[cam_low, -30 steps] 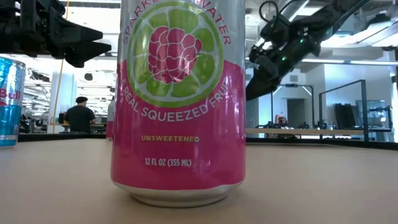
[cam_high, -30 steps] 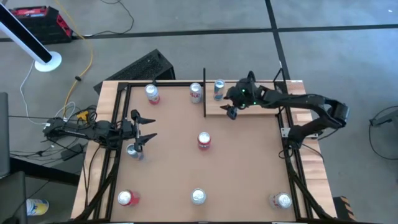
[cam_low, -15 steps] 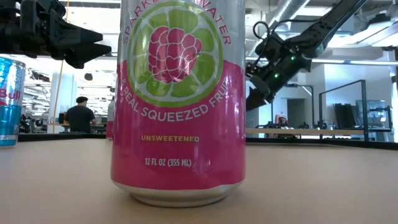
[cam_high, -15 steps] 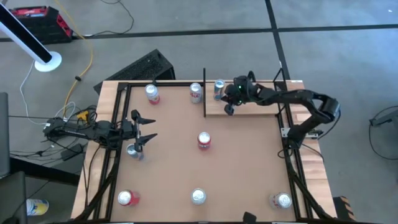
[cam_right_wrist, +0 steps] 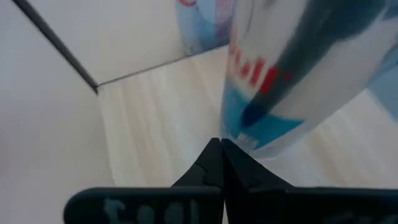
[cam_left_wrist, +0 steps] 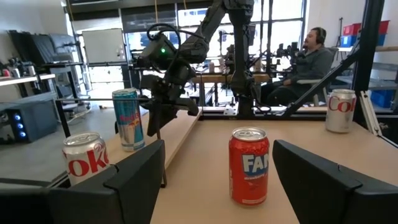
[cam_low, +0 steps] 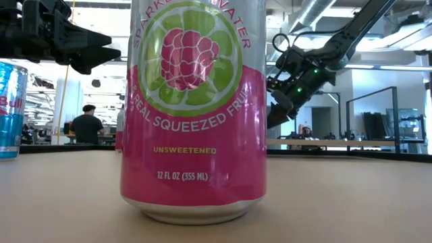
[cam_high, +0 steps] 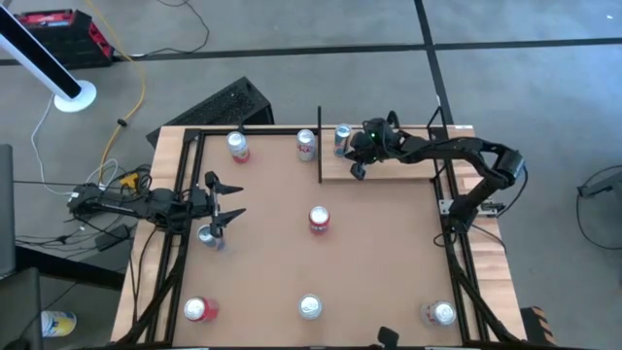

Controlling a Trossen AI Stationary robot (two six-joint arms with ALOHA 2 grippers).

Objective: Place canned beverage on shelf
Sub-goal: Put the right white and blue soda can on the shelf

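Note:
A blue and silver canned beverage [cam_high: 342, 139] stands upright on the left end of the pale wood shelf [cam_high: 403, 163] at the table's far edge. My right gripper [cam_high: 358, 171] hangs over the shelf, tipped down and shut. Its tips [cam_right_wrist: 221, 147] sit at the foot of the can [cam_right_wrist: 273, 93]; the left wrist view shows this gripper [cam_left_wrist: 157, 119] just beside the can [cam_left_wrist: 129, 119]. My left gripper [cam_high: 235, 199] waits open at the table's left side, above a can [cam_high: 209, 236]. My right gripper's shut fingertips [cam_right_wrist: 214, 158] come slanting down from the table's right and stand at the blue can's bottom rim [cam_right_wrist: 245, 142]. I cannot tell whether they touch it. The can stands upright on the shelf.
Several other cans stand on the brown tabletop: two at the far edge [cam_high: 237, 146] [cam_high: 306, 145], a red one in the middle [cam_high: 319, 220], three along the near edge [cam_high: 309, 308]. A black post [cam_high: 320, 146] stands at the shelf's left end. A pink can [cam_low: 192, 108] fills the low view.
My right gripper has come down and moved toward the table's left, closer to the blue can on the shelf, and its fingers have shut. The can has stayed upright in place.

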